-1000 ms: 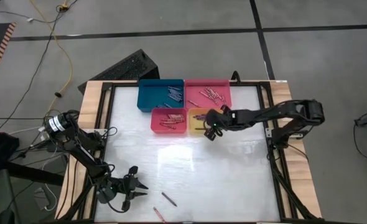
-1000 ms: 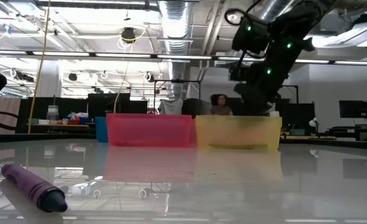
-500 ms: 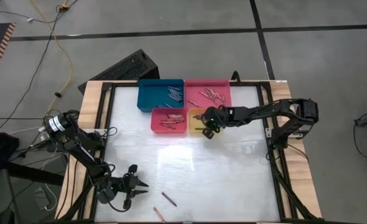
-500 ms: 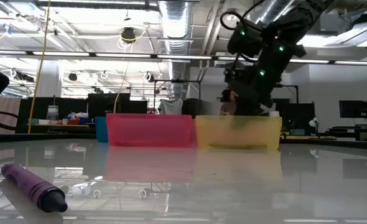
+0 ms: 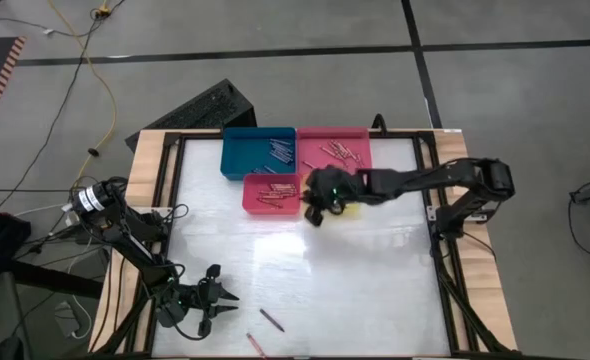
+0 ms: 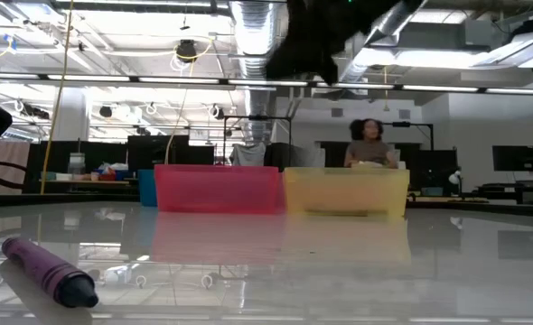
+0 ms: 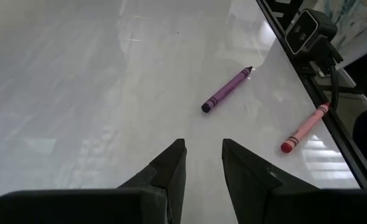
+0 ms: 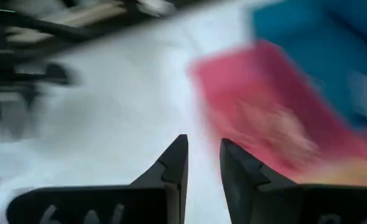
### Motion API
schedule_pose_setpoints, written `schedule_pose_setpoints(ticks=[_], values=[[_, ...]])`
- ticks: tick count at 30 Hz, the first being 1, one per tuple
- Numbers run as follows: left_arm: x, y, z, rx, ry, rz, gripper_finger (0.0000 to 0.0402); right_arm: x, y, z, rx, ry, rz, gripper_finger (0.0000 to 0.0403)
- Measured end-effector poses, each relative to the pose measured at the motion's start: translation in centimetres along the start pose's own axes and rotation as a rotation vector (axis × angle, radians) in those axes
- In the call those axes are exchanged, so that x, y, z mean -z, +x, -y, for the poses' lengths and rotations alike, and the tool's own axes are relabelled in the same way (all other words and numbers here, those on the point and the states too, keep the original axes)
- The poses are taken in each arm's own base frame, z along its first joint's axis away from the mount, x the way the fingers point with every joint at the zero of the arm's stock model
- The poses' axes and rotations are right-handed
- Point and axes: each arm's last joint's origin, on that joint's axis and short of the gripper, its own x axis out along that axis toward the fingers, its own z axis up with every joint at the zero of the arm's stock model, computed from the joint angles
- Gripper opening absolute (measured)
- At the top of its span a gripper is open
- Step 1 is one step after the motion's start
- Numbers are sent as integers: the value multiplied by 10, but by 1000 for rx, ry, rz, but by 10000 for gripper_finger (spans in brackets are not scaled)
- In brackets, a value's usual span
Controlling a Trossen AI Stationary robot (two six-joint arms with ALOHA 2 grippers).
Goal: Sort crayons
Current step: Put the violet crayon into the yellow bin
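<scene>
Two crayons lie flat on the white table near its front edge: a purple one (image 5: 271, 320) (image 7: 227, 90) (image 6: 50, 271) and a red one (image 5: 255, 344) (image 7: 305, 127). More crayons lie in the blue tray (image 5: 258, 152), the pink tray (image 5: 333, 148) and the red tray (image 5: 271, 193). The right arm covers most of the yellow tray (image 5: 350, 207). My left gripper (image 5: 222, 300) (image 7: 203, 155) rests low at the near left, open, pointing at the purple crayon from a short way off. My right gripper (image 5: 313, 213) (image 8: 202, 155) hangs open and empty above the red tray's right end.
The four trays stand together at the table's far middle; the low view shows the red tray (image 6: 217, 188) and the yellow tray (image 6: 346, 191) side by side. A small camera (image 7: 311, 31) sits at the near edge. A person (image 6: 368, 144) is in the room behind.
My right gripper has risen from the yellow tray and swung toward the table's left, now over the gap between the red and yellow trays. In the low view it has climbed almost out of the picture's top. My left arm has kept still.
</scene>
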Motion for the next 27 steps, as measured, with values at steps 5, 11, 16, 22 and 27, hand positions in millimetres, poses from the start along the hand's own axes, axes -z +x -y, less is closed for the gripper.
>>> schedule_pose_setpoints(ticks=[5,11,16,22,27], values=[[0,0,0,0,-4,0,94,-4,-19,-62,-205,-65,130,89],[0,0,0,0,-4,0,94,19,-31,-130,-369,-109,249,89],[0,0,0,3,-10,4,94,49,-20,-178,-432,-137,269,89],[-1,0,1,14,-25,-2,94,64,7,-231,-453,-173,233,89],[0,0,2,41,-37,-29,94,61,27,-264,-420,-226,146,89]])
